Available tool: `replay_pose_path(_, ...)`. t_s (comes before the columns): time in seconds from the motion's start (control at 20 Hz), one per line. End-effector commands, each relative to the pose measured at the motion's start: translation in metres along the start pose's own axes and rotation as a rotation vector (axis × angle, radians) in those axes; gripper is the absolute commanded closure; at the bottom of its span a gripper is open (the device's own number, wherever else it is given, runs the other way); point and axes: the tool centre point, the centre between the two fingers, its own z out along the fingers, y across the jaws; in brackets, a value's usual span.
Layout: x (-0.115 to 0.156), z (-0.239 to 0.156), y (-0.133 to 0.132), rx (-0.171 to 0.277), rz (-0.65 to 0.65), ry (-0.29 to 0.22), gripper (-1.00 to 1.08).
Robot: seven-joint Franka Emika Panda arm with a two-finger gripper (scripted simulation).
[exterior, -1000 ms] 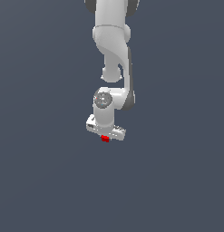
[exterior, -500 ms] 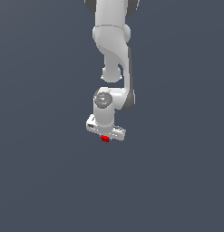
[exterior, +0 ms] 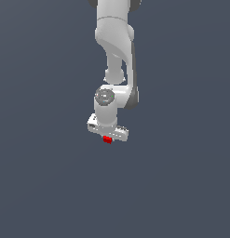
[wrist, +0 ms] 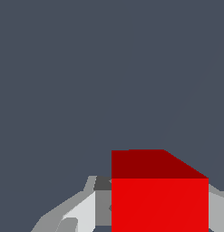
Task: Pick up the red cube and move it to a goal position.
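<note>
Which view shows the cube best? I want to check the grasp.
The wrist view: the cube fills the near frame, two faces visible, with pale fingers at its sides. The exterior view shows only a tiny red patch under the pincer.

— What are you looking like out there?

— My arm is showing glossy white rounded shells with dark grey bands at the joints. A grey disc cap is sitting on my wrist.

— And your hand?

— My gripper is showing a wide white bar; my fingers are rendering light and mid grey.
</note>
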Motion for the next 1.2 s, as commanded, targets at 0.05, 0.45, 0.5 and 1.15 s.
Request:
replay_pose_path(0.05,-0.001,-0.021,0.003,0.001,0.0,0.001,1.08)
replay_pose_path(0.45,-0.008,-0.093,0.015,0.001,0.001,0.001,1.08)
replay_pose_path(0.5,-0.009,-0.105,0.017,0.001,0.001,0.001,1.08)
replay_pose_path(1.15,-0.02,-0.257,0.041,0.001,0.002,0.001,1.08)
